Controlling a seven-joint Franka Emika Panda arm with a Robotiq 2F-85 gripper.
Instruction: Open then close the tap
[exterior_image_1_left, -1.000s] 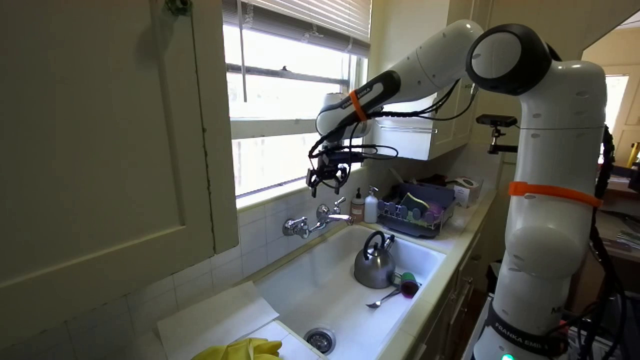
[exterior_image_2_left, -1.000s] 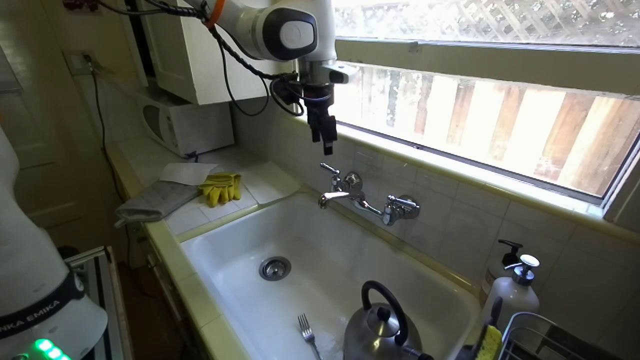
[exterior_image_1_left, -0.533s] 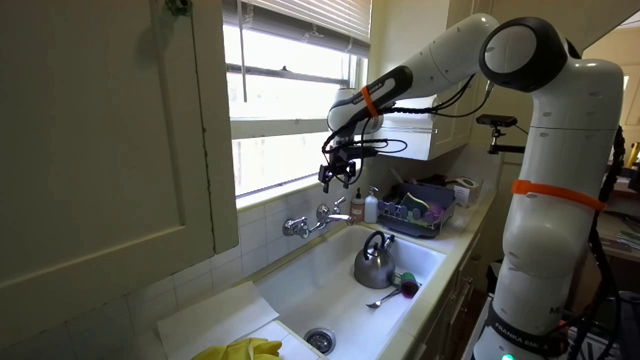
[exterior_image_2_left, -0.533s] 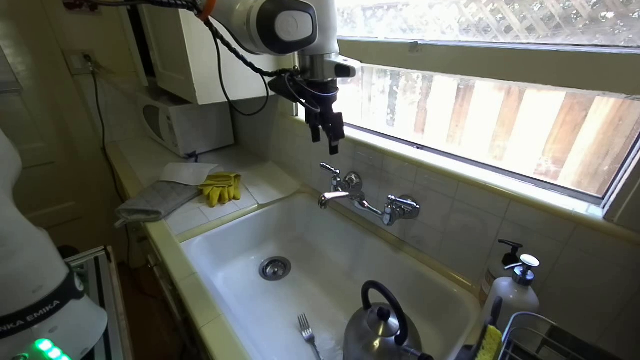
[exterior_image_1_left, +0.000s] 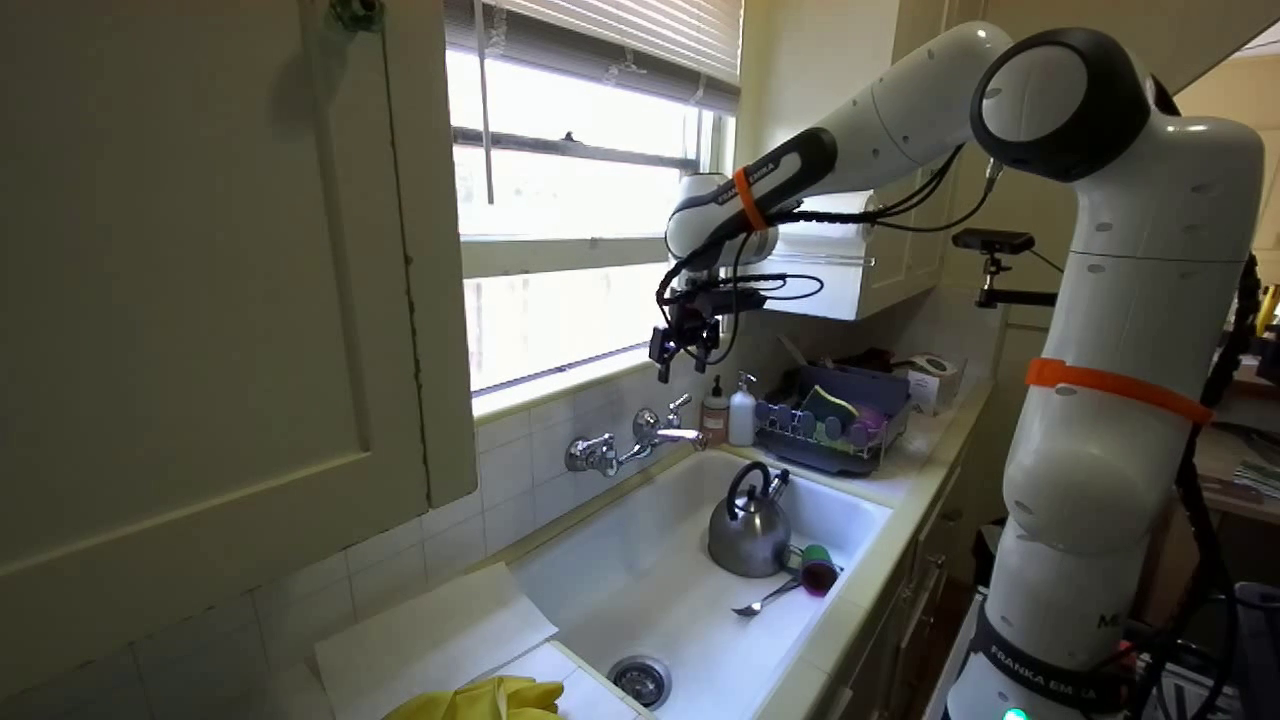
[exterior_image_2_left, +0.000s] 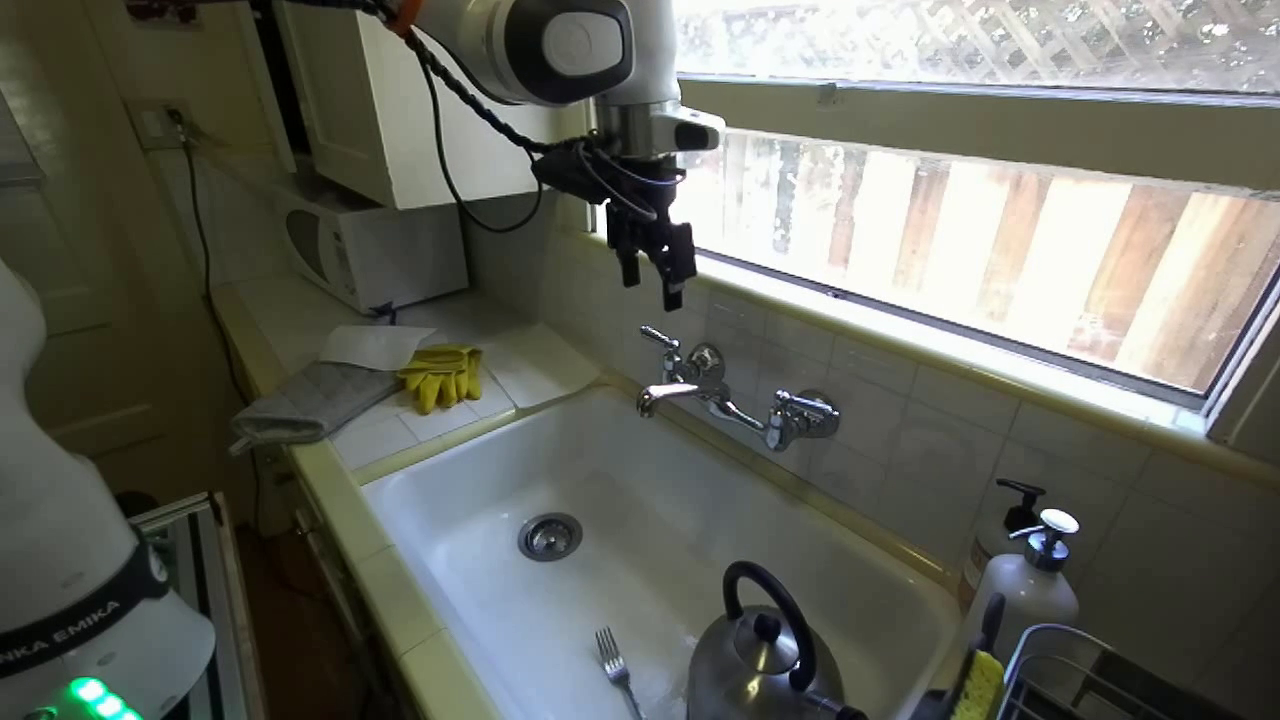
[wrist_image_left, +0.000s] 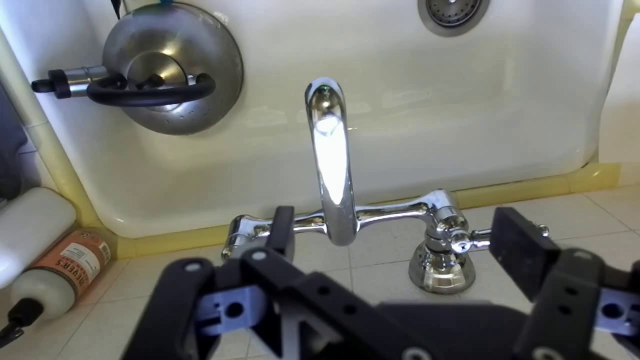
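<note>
The chrome tap is mounted on the tiled wall over the sink in both exterior views (exterior_image_1_left: 655, 437) (exterior_image_2_left: 690, 388). In the wrist view its spout (wrist_image_left: 332, 165) points out over the basin, and no stream of water shows. My gripper (wrist_image_left: 402, 240) is open and empty, its fingers wide apart. It hangs above the tap, apart from it, in both exterior views (exterior_image_1_left: 682, 366) (exterior_image_2_left: 651, 284). In the wrist view the tap's drain-side handle (wrist_image_left: 480, 240) is partly hidden by the right finger. The kettle-side handle (wrist_image_left: 237, 235) is partly hidden by the left finger.
A metal kettle (wrist_image_left: 175, 55) and a fork (exterior_image_2_left: 615, 665) lie in the white sink (exterior_image_2_left: 470, 500). The window sill (exterior_image_2_left: 900, 340) is just behind the gripper. Soap bottles (wrist_image_left: 70, 265) and a dish rack (exterior_image_1_left: 830, 430) stand at the kettle end. Yellow gloves (exterior_image_2_left: 441, 377) lie on the counter.
My open gripper has moved right and slightly up in an exterior view, and a little right in another, where its fingers now look more spread apart. The tap has not moved.
</note>
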